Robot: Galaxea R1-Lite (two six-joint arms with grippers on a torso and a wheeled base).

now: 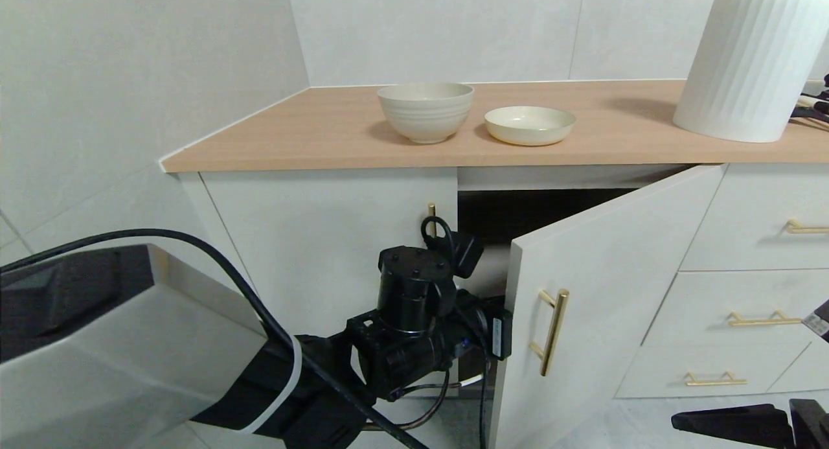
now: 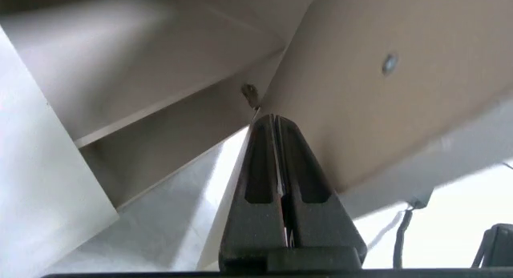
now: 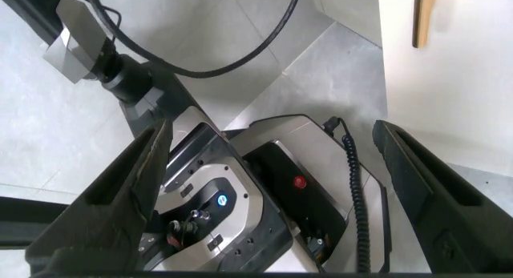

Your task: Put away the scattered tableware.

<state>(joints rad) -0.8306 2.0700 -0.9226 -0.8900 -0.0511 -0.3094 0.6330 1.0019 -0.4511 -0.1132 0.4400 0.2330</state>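
A: Largest entries first?

B: Countertop (image 1: pixel 311 131); below it, a cabinet door (image 1: pixel 602 293), ajar. A ribbed white container (image 1: pixel 751 67) stands on the countertop at the right end.

A: Tableware?

B: Deep bowl (image 1: pixel 425 111), upright, and a shallow dish (image 1: pixel 530 124) just beside it on its right. Both are on the countertop, not touching.

A: Grippers?

B: Left gripper (image 2: pixel 274 122): fingers pressed together, empty, low in the cabinet opening. Right gripper (image 3: pixel 271 134): spread wide, empty, low on the right.

A: Bearing?

B: The bowl lies above and beyond the left gripper, so the left arm is probably the nearer.
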